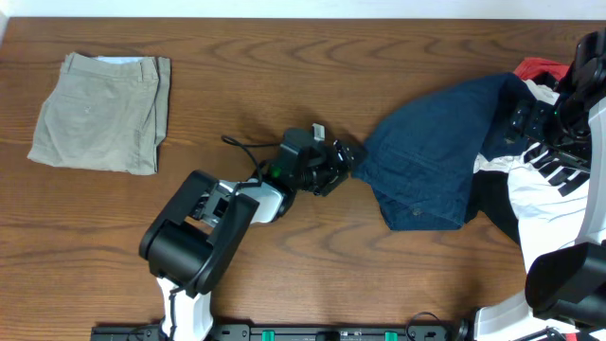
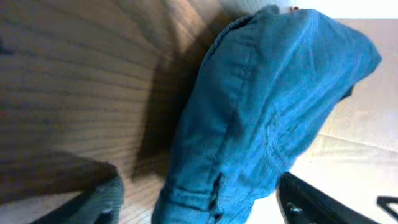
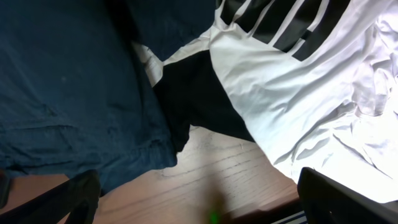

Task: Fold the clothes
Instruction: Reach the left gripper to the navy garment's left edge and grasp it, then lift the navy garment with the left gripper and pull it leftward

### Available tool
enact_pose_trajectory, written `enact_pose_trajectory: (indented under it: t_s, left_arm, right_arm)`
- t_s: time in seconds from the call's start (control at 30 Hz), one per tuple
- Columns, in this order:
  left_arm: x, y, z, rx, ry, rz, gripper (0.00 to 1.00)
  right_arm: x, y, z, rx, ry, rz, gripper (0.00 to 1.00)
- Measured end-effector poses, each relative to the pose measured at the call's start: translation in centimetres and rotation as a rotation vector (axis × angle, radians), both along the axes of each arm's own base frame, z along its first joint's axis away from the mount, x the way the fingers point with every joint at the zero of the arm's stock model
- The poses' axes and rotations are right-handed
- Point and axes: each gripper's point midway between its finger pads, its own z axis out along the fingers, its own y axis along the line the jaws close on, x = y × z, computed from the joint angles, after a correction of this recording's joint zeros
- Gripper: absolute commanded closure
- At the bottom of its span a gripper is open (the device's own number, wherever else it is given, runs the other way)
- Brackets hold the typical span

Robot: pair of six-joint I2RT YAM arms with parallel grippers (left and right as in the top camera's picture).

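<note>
— where do we find the navy trousers [image 1: 426, 152]?
— right of centre on the table [image 1: 284, 57], overlapping the white shirt [image 1: 540, 185]. our left gripper [image 1: 352, 159] gapes wide around their edge, and our right gripper [image 3: 199, 190] hangs wide over the shirt. folded khaki trousers [image 1: 99, 114] lie far left.

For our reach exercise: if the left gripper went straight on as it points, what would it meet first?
The navy trousers; the left gripper points right at their edge, seemingly already touching.

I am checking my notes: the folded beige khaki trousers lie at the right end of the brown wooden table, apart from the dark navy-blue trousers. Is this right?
Not quite. The folded beige khaki trousers lie at the left end of the brown wooden table, apart from the dark navy-blue trousers. The overhead view shows it.
</note>
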Motion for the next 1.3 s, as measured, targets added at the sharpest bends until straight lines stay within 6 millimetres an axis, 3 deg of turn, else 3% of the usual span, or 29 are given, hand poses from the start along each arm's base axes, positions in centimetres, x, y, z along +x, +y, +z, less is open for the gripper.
enact_pose_trajectory:
  t_s: [0.07,0.33,0.5,0.73,0.8,0.93,1.3]
  left_arm:
    - [0.2,-0.1,-0.3,0.008,-0.009,0.016,0.51]
    - [1.2,-0.1,0.1,0.021,-0.056,0.075,0.94]
    - [1.8,-0.7,1.8,-0.032,-0.122,0.066,0.94]
    - [0.9,-1.2,1.9,-0.045,-0.117,0.007,0.93]
    - [0.3,-1.2,1.1,-0.024,-0.088,-0.019,0.68]
    - [-1.1,-0.8,-0.7,0.025,-0.008,-0.053,0.54]
    - [-1.9,-1.0,-1.1,0.032,0.009,-0.084,0.53]
  right_arm:
    - [0.0,0.0,0.0,0.001,0.002,0.0,0.01]
    - [-0.3,0.1,0.0,0.004,0.011,0.0,0.01]
    - [-0.2,0.1,0.0,0.003,0.007,0.0,0.01]
    - [-0.2,0.1,0.0,0.003,0.007,0.0,0.01]
    - [-0.2,0.1,0.0,0.003,0.007,0.0,0.01]
    - [-0.2,0.1,0.0,0.003,0.007,0.0,0.01]
    - [-0.2,0.1,0.0,0.003,0.007,0.0,0.01]
